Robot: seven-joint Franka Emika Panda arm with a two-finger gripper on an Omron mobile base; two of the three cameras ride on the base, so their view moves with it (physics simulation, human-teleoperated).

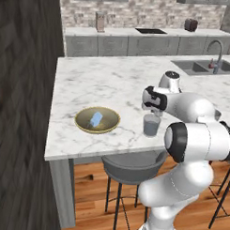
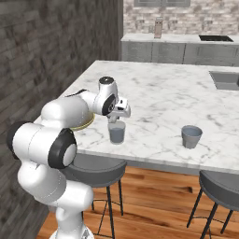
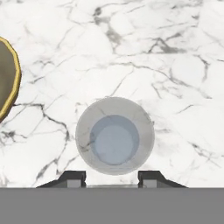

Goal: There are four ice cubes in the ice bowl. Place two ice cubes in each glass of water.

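a kitchen: marble island, sink, stools, brick backsplash.

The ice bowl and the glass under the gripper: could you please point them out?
ice bowl [image 1: 83,123]: left base view, front rim.
glass [image 3: 114,139]: hand view, the water inside.

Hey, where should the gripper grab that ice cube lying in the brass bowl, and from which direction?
Probably straight down from above: the ice cube lies low inside the wide, shallow ice bowl, whose rim blocks a sideways approach. Pinch its two long flat faces.
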